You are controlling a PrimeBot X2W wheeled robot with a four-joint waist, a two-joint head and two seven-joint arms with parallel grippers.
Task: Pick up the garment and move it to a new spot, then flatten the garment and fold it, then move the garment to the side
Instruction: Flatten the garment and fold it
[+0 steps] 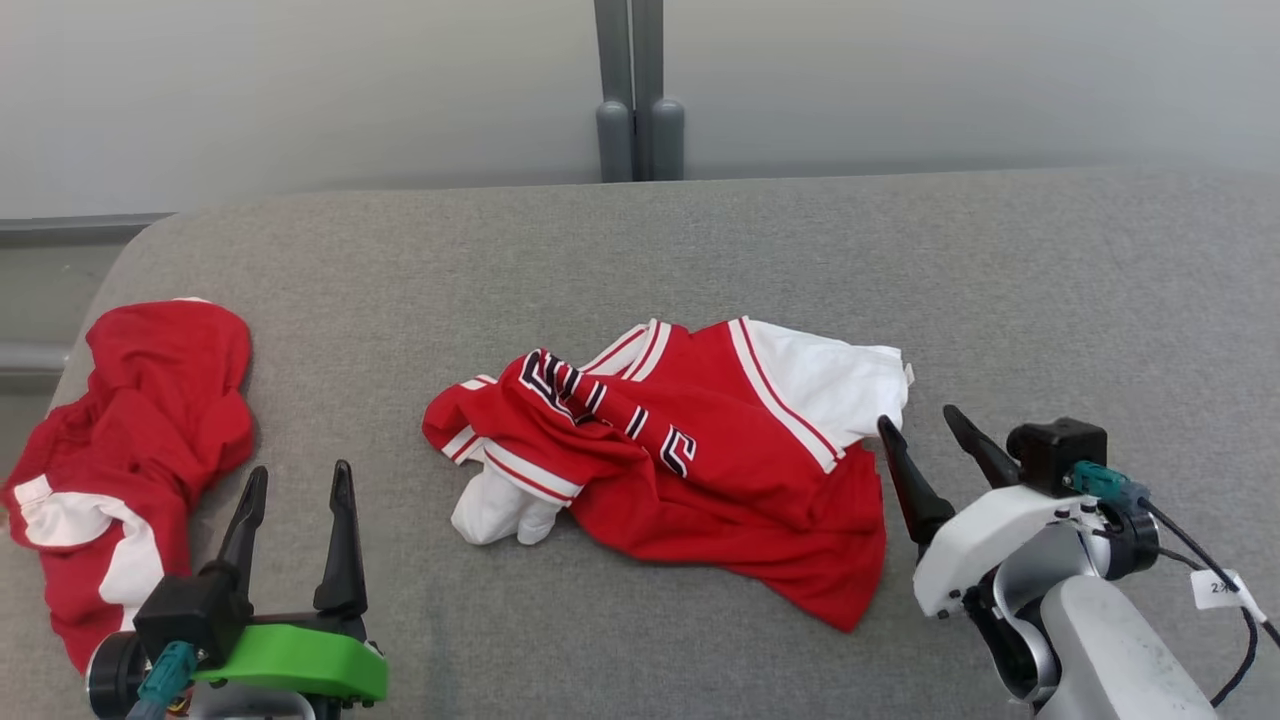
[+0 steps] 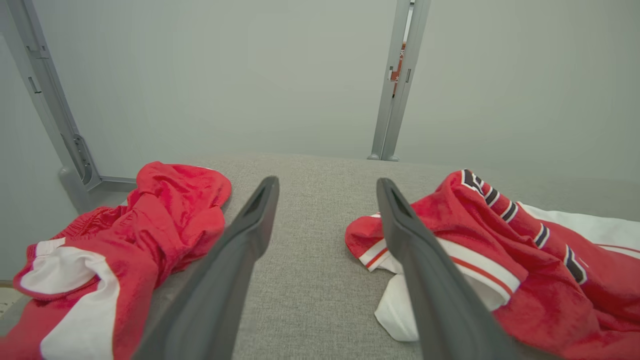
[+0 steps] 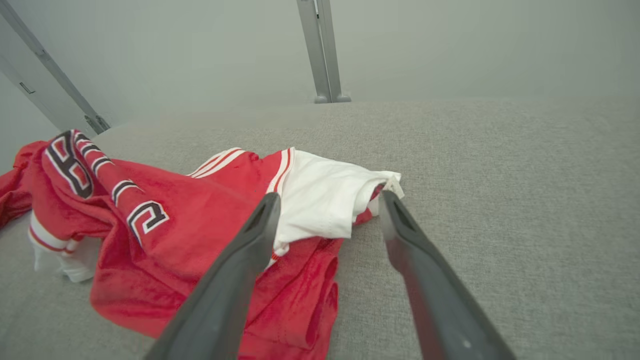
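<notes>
On a grey padded surface (image 1: 700, 250), seen from the head, a crumpled red and white jersey (image 1: 700, 450) lies in the middle. A second red and white garment (image 1: 140, 430) is bunched at the left edge, well apart from it. The left gripper (image 1: 300, 470) stands spread and empty near that second garment. The right gripper (image 1: 917, 418), also spread and empty, sits just beside the jersey's right edge. In the left wrist view, bare grey fabric shows between the spread fingers, with one garment on each side. In the right wrist view, the spread fingers frame the jersey's white end; whether they touch it cannot be told.
</notes>
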